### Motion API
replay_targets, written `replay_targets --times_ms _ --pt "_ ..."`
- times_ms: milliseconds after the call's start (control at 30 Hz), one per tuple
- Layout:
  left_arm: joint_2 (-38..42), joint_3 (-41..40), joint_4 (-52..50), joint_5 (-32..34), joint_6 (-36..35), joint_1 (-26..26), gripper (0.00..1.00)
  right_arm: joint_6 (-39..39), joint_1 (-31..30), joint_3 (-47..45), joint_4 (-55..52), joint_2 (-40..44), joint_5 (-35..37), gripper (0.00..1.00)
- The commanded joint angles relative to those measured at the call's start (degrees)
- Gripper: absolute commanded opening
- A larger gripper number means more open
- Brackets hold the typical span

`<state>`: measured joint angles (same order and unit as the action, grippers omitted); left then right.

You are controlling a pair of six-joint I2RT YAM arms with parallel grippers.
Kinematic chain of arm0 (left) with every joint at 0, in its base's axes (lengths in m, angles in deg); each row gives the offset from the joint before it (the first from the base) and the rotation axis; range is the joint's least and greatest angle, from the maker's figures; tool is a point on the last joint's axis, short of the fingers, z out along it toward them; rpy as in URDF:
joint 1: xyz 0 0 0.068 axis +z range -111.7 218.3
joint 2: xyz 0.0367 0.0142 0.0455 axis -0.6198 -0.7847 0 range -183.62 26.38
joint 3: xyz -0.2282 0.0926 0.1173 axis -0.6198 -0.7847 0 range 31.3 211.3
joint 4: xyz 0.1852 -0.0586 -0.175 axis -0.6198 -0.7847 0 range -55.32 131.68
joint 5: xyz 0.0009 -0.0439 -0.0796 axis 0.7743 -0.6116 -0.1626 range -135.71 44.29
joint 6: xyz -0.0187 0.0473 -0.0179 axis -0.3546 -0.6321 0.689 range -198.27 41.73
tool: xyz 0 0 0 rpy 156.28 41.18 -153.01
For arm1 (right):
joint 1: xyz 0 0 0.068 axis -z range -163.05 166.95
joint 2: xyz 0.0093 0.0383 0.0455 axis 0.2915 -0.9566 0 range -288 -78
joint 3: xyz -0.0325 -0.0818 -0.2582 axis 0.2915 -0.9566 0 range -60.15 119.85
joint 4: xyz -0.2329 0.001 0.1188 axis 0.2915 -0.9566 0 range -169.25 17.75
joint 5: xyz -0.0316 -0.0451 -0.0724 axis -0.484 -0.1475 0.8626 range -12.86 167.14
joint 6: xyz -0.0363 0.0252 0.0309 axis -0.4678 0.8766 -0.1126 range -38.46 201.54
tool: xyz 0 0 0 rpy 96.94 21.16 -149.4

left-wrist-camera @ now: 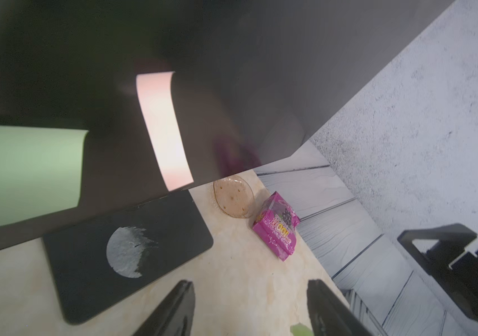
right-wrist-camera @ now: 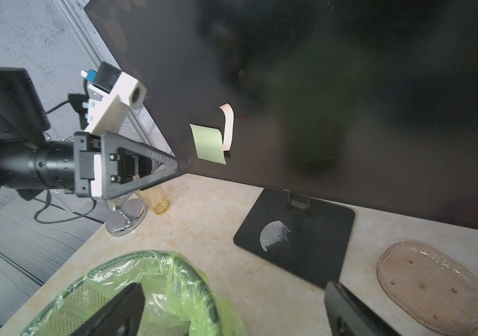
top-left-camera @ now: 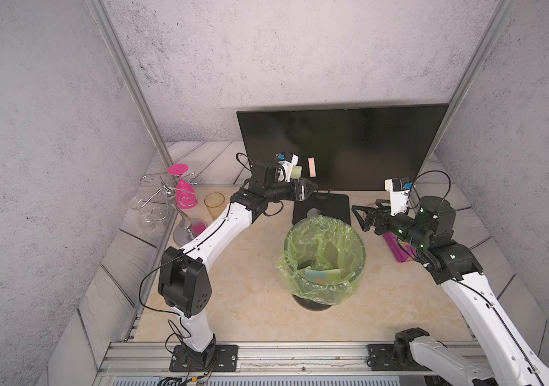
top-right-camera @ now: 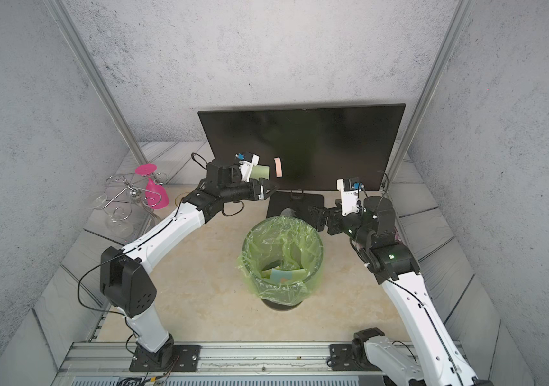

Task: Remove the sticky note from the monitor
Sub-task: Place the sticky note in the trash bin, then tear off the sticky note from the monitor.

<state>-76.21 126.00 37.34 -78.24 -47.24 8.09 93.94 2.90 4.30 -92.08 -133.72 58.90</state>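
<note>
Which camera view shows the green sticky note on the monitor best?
The right wrist view: the green sticky note is seen whole there, on the monitor. The left wrist view cuts it at the picture's edge. In both top views it is small, partly hidden behind the left arm's camera.

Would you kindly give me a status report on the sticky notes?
Left gripper open, empty, near monitor. Right gripper open, empty. Green sticky note, pink sticky note stuck on screen. Left arm's camera partly hiding the green one in both top views.

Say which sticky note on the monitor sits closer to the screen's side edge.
The green note; the pink note is stuck beside it, nearer the middle of the monitor.
</note>
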Motion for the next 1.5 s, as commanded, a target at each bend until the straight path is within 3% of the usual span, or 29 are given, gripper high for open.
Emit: replay_targets --times_ms 0,467,967,1467 --pt "-1.9 1.5 9.9 1.7 5.2 0.8 0.67 0.5 0.2 0.6 0.9 0.2 0.4 0.99" --pt "-9.3 3.2 20.3 1.0 13.3 1.7 0.66 0.3 0.7 -0.2 1.2 0.7 0.4 0.99" --pt "-14.7 7.9 22.2 -0.7 16.9 1.7 0.51 0.2 1.0 -0.3 1.2 0.9 0.0 0.99" --pt "-16.2 9.6 21.3 -1.4 17.3 1.7 0.21 0.2 1.4 -0.5 1.3 0.7 -0.5 0.99"
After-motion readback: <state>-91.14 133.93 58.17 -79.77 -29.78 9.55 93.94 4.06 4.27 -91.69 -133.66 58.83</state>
